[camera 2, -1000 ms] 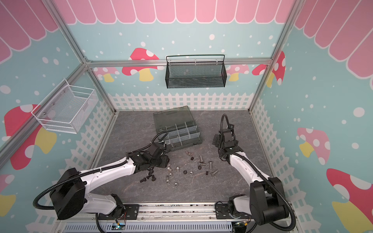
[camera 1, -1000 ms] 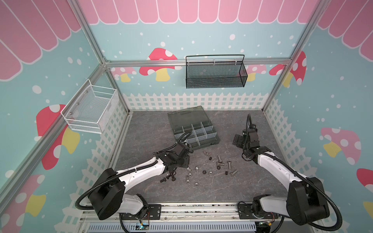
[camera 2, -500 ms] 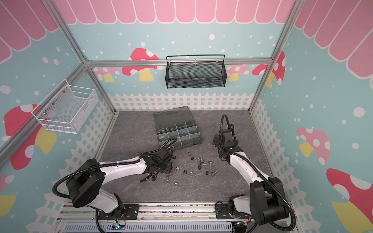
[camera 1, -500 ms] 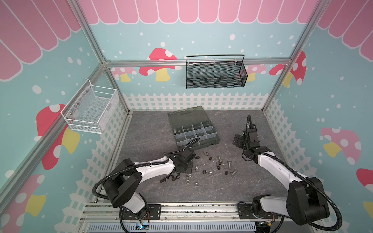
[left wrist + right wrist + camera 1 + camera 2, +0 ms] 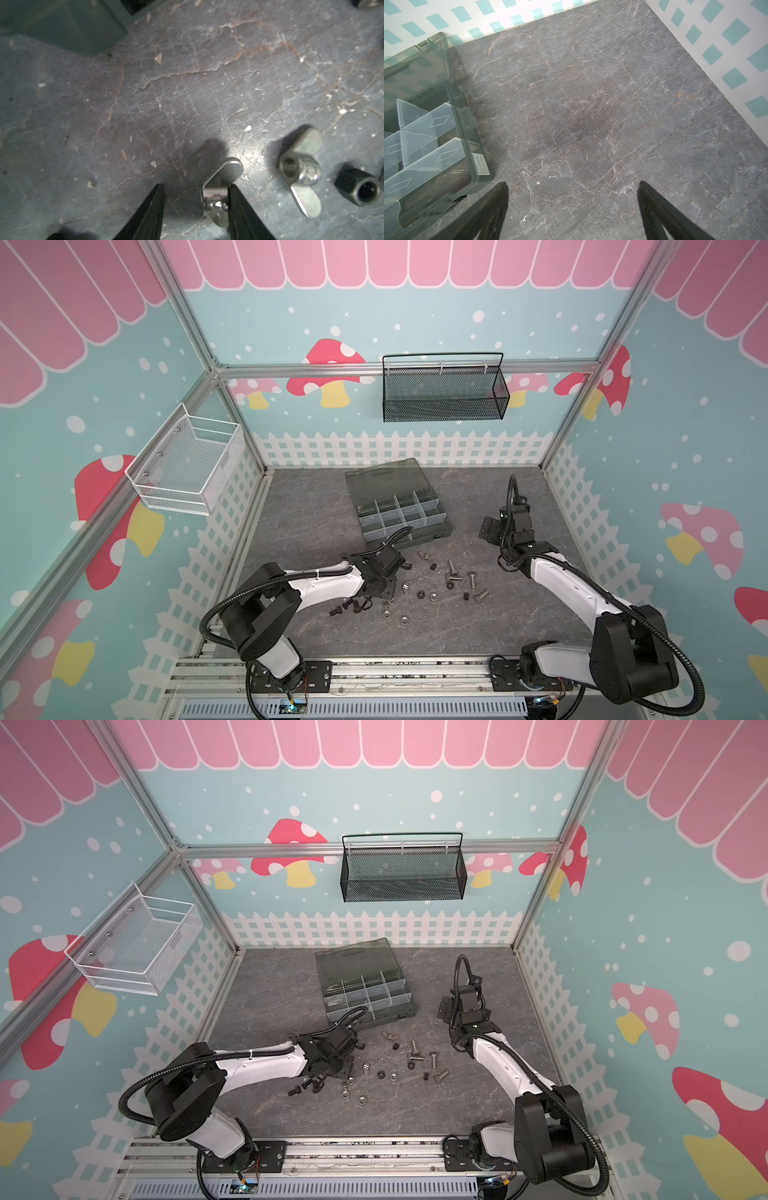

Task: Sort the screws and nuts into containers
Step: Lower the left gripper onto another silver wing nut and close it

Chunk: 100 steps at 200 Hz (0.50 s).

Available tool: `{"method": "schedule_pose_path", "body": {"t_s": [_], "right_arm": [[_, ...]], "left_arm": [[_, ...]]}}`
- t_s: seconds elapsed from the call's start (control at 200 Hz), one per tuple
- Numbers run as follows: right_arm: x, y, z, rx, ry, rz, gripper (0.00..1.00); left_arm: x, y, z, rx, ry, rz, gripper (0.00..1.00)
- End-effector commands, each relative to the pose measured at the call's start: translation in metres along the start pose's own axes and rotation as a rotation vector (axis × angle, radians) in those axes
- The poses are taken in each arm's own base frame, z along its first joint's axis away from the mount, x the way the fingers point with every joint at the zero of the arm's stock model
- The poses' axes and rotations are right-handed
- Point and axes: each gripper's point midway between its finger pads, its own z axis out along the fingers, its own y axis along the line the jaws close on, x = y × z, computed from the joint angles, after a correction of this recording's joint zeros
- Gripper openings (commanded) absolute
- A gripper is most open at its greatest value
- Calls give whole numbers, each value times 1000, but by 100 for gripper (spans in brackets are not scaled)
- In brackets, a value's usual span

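Left gripper [image 5: 196, 187] half spread, clamping nothing: wing nut [image 5: 228, 170] lies between the jaws, against one jaw only, lower centre in both top views. Right gripper [image 5: 572, 185] spread wide over bare worktop [image 5: 612, 104], beside box [image 5: 452, 99]. Box sticker [image 5: 481, 166]: print unreadable.

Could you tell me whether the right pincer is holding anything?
No, the right pincer stands wide open above the grey table, with nothing between its jaws.
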Motion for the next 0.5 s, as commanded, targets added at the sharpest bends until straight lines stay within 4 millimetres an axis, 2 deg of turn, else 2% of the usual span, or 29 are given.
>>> {"method": "schedule_pose_path", "body": {"t_s": [0.0,0.4,0.495], "right_arm": [[-1,2,-1,2,-2,12,98],[0,0,-2,5,-5,10,98],[-1,0,-3,7,-6,11,98]], "left_arm": [[-3,3,-1,-33,-5,-5,44],[-9,-1,5,-42,1,30,43],[-9,-3,7,-41,7,34,39]]}}
